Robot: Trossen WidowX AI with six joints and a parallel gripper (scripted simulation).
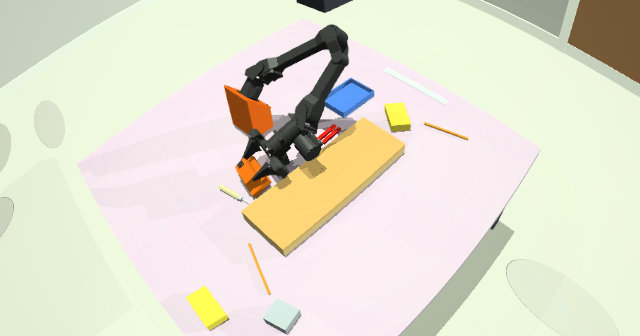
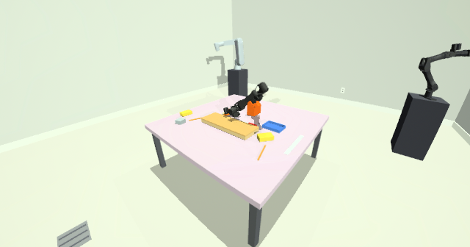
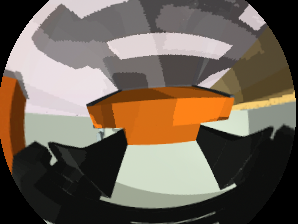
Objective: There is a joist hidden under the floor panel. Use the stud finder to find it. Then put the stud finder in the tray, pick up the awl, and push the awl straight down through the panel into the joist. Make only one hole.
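My gripper (image 1: 248, 171) (image 3: 161, 128) is shut on the orange stud finder (image 1: 257, 186) (image 3: 160, 112), its fingers against both sides of the narrow upper part, with the dark-edged wide sole toward the table. The stud finder is beside the panel's left end; whether it touches the table cannot be told. The tan floor panel (image 1: 330, 191) (image 2: 228, 124) lies flat, and no hole shows. The awl (image 1: 230, 192), with a pale yellow handle, lies by the panel's left end, its shaft toward the panel. The blue tray (image 1: 349, 97) (image 2: 274, 126) is empty, beyond the panel's far end.
The large orange block (image 1: 250, 111) (image 2: 253, 109) is at the arm's base. A red tool (image 1: 329, 134) lies between arm and panel. Yellow blocks (image 1: 398, 117) (image 1: 207, 307), a grey block (image 1: 282, 315), orange sticks (image 1: 446, 131) (image 1: 259, 269) and a white strip (image 1: 416, 86) lie around.
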